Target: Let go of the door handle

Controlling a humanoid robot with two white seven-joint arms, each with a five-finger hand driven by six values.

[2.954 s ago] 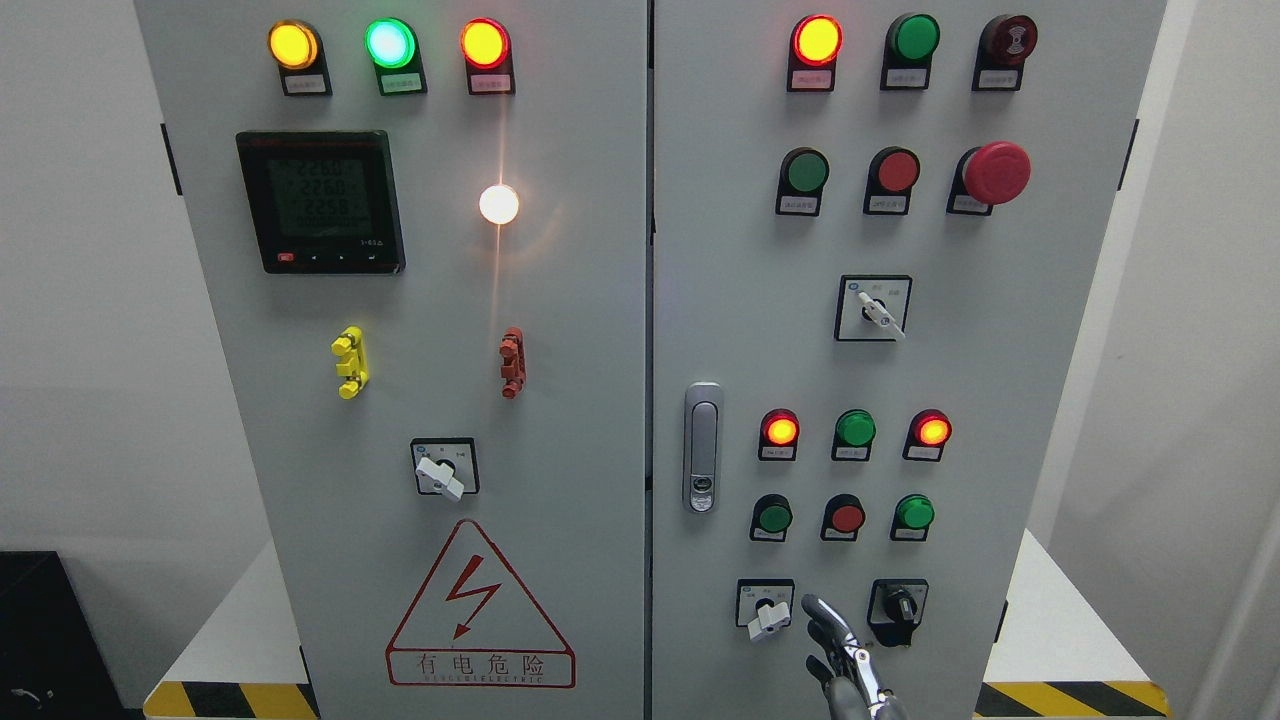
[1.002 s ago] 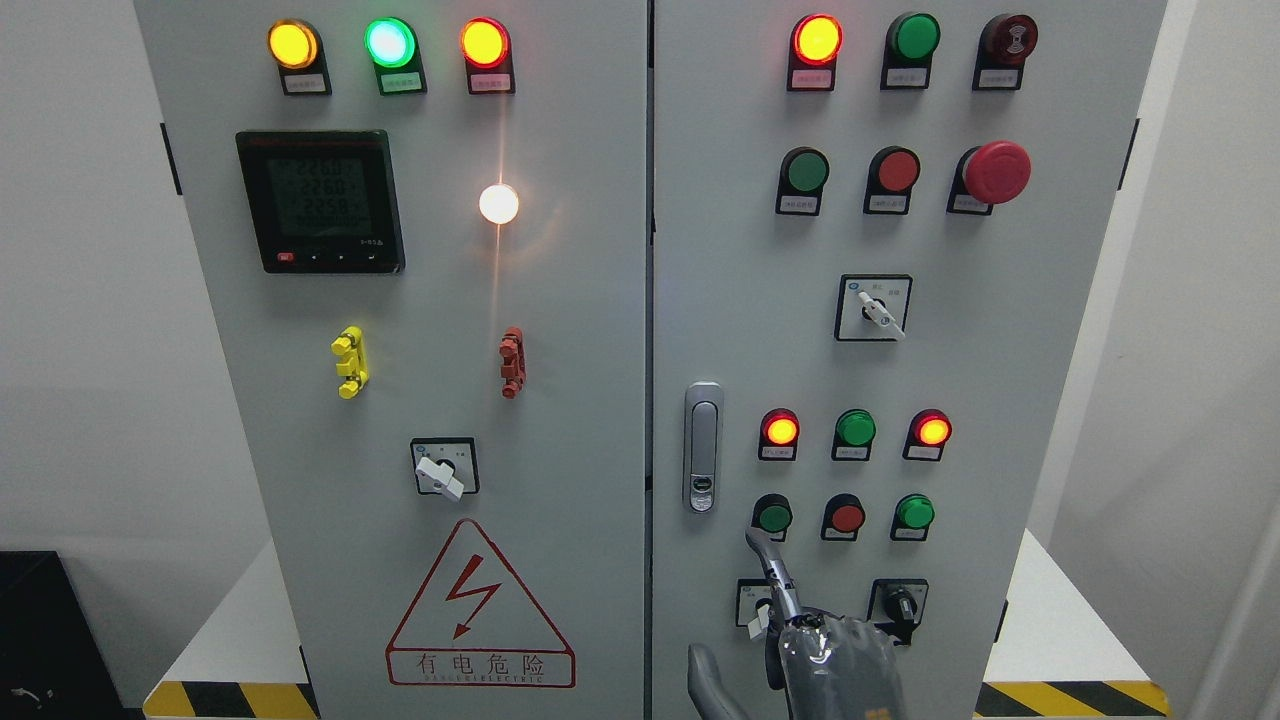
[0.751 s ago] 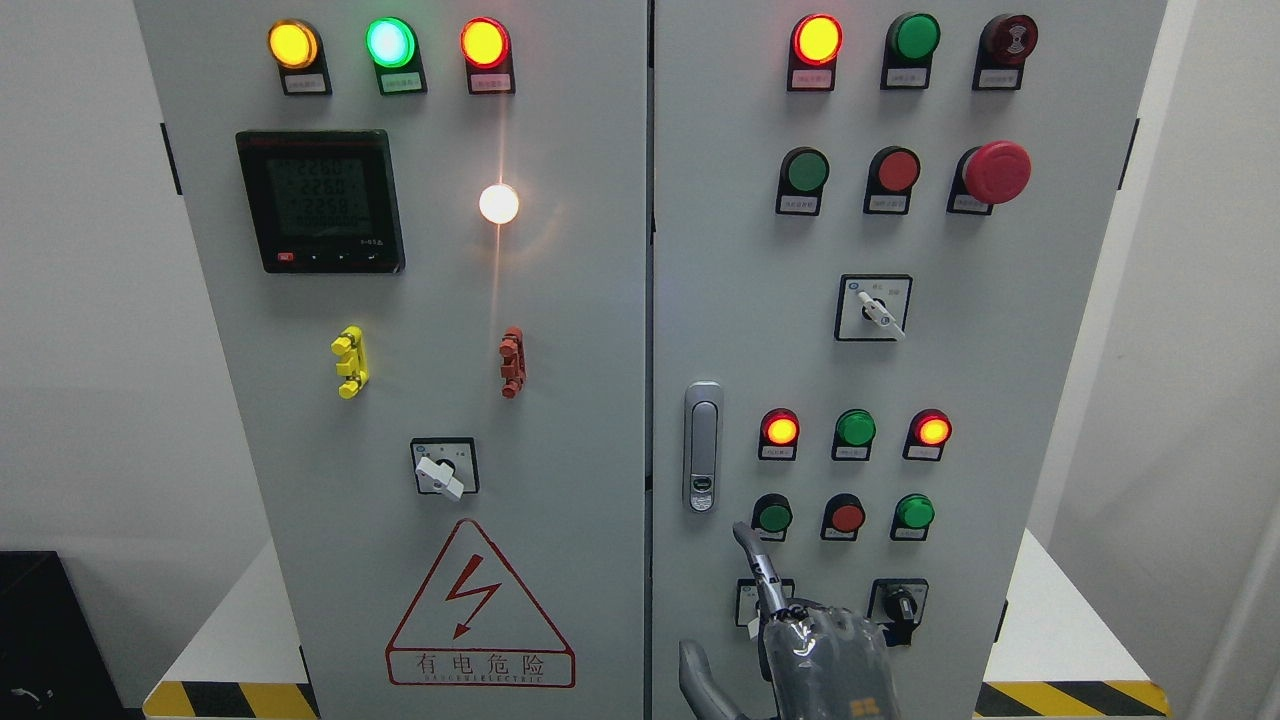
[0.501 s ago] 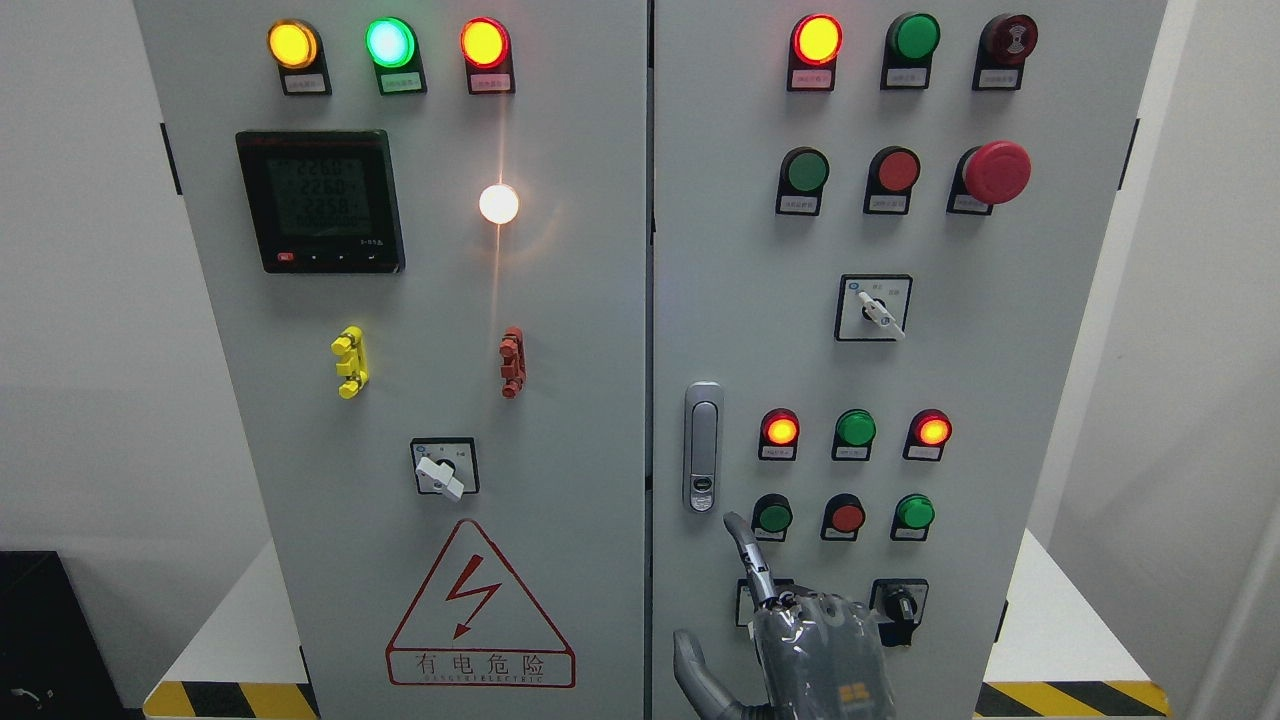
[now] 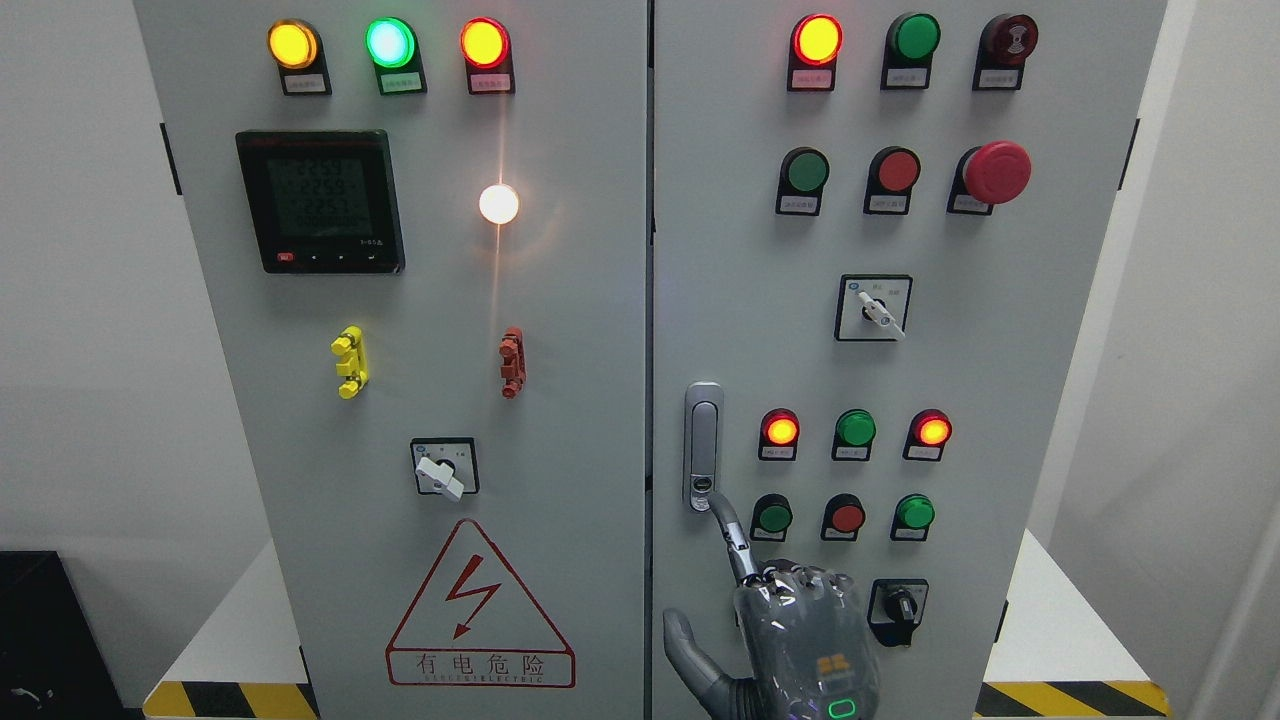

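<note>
Cabinet [image 5: 560,300] unchanged; right hand [image 5: 790,640] nearer handle [image 5: 703,445]

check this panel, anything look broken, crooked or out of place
Nothing stands out. Both cabinet doors look shut and flush, and the door handle sits upright in its recess. The right hand has one finger extended, its tip at the handle's lower end.

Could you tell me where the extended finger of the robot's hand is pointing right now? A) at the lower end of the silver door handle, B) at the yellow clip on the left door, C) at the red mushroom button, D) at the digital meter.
A: the right hand's extended finger reaches up to the lower end of the silver door handle.
</note>
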